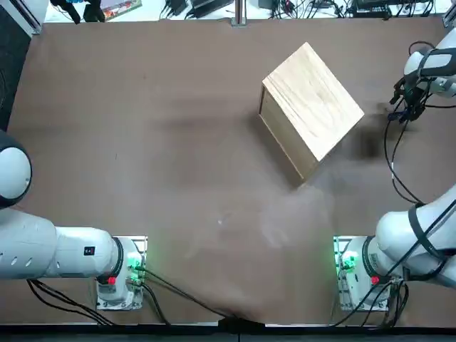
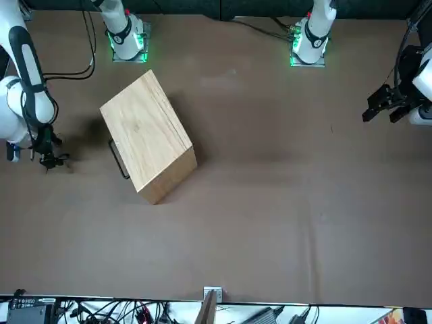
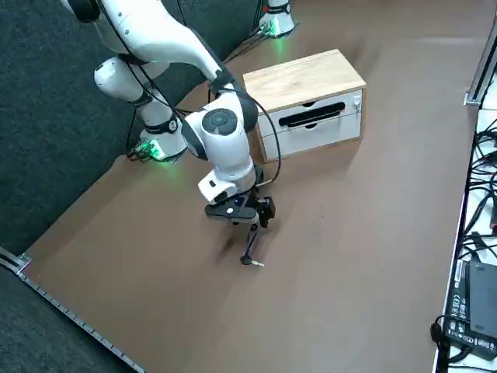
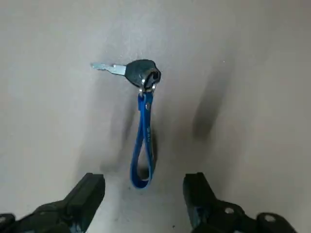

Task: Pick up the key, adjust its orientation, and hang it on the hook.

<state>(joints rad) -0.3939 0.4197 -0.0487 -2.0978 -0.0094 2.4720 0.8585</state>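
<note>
So the right gripper [image 4: 144, 179] is hanging above the table on the robot's right side, its two fingers spread wide with nothing between the pads. The key [image 4: 141, 72] is on the tabletop just ahead of them: dark head, silvery blade [image 4: 110, 68] out to one side, small metal ring [image 4: 147, 87] and a blue strap loop [image 4: 142, 141] running back toward the gap.

I'd call this the lining-up-for-the-grasp stage. Strap runs roughly lengthwise between the fingers, so a straight squeeze should work, but imo go for the strap close to the ring. Pinch the far end of the loop and the key will probably swing like a pendulum, which makes the reorienting a pain. Come down slow and low, since the strap is thin and soft and could slip or fold if you close too high. Leave the ring free if that's what goes on the hook. Fwiw I can't make out a hook in any view.

Surface is a smooth brown tabletop [image 1: 178, 164] with a few soft reflections. Wooden drawer box [image 3: 311, 81] is sitting askew farther in, white drawer fronts, black handle [image 3: 312, 115]. Past the far edge there's a tangle of black cables [image 2: 108, 314] and some electronics.
</note>
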